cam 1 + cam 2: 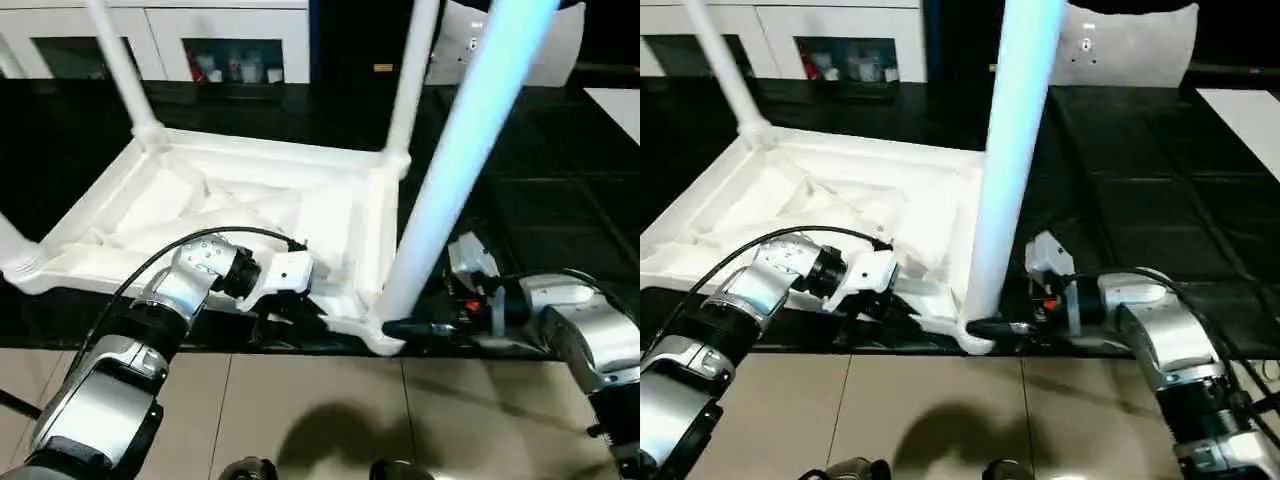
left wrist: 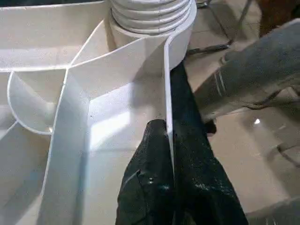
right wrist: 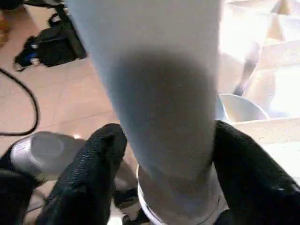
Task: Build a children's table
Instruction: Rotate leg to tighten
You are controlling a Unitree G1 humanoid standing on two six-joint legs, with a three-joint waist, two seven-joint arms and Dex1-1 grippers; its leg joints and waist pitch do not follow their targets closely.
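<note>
The children's table lies upside down, its white ribbed top (image 1: 250, 200) resting on the black padded surface. Legs stand upright in the far-left (image 1: 120, 70) and far-right (image 1: 410, 80) corner sockets. A third leg (image 1: 450, 170) rises from the near-right socket (image 1: 385, 335). My left gripper (image 2: 168, 133) is shut on the top's thin near rim (image 2: 166, 84), one finger on each side, close to that socket. My right gripper (image 3: 168, 159) reaches in from the right. It is shut on the near-right leg just above its ribbed base, with a black finger (image 3: 93, 168) pressed against each side.
The black padded surface (image 1: 520, 170) stretches right and back of the table top. Tiled floor (image 1: 300, 410) lies just below the near edge. White cabinets (image 1: 230, 50) stand behind. A black bag (image 3: 51, 42) and a cable (image 3: 28, 108) lie on the floor.
</note>
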